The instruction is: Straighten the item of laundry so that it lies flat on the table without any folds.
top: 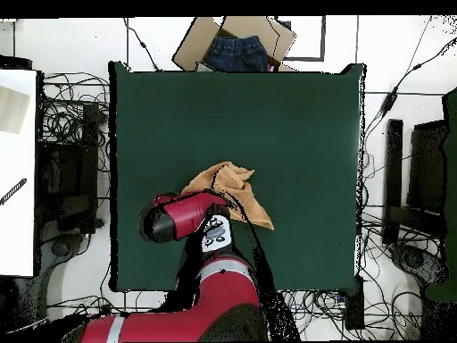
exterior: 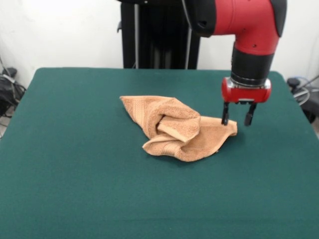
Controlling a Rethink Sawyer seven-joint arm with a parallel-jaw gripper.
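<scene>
The orange-tan towel (exterior: pixel 175 128) lies crumpled on the dark green table (exterior: pixel 75 164), folded over itself with a raised roll in its middle and a corner pointing right. My gripper (exterior: pixel 238 120) is open, its two black fingers pointing down right over that right-hand corner, one finger at the corner's tip and one just beyond it. Nothing is held. In the overhead view the towel (top: pixel 234 189) shows above the red arm, which hides the gripper and the towel's near corner.
A cardboard box (top: pixel 234 43) holding dark blue cloth sits beyond the table's far edge in the overhead view. Cables and equipment lie around the table on the floor. The black pedestal (exterior: pixel 159 35) stands at the table's far side.
</scene>
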